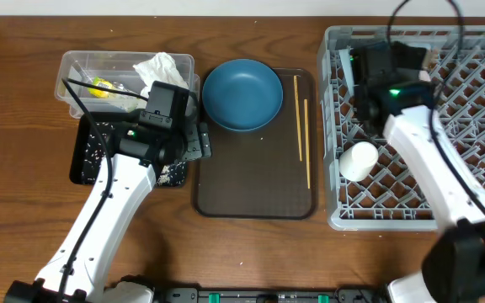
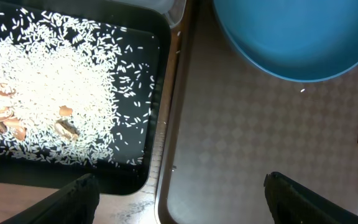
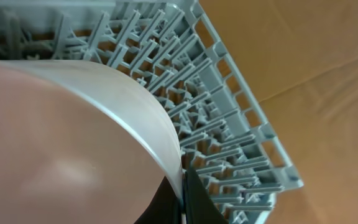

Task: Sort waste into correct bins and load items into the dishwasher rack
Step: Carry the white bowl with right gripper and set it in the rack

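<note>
Loading the rack looks like the step in hand. The right gripper is clamped on the rim of a pale bowl toward the 12 o'clock side of the grey rack. The left gripper hangs spread and empty over the seam between the black tray and the brown tray. Next, I'd guess, the bowl needs seating between pegs. The blue dish sits at the brown tray's 12 o'clock and the chopsticks at its 3 o'clock.

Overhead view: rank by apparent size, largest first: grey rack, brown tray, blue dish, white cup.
1. grey rack, largest even though the right frame edge cuts it off
2. brown tray
3. blue dish, sitting on the tray's far end
4. white cup, lying in the rack, clearly smallest
</note>
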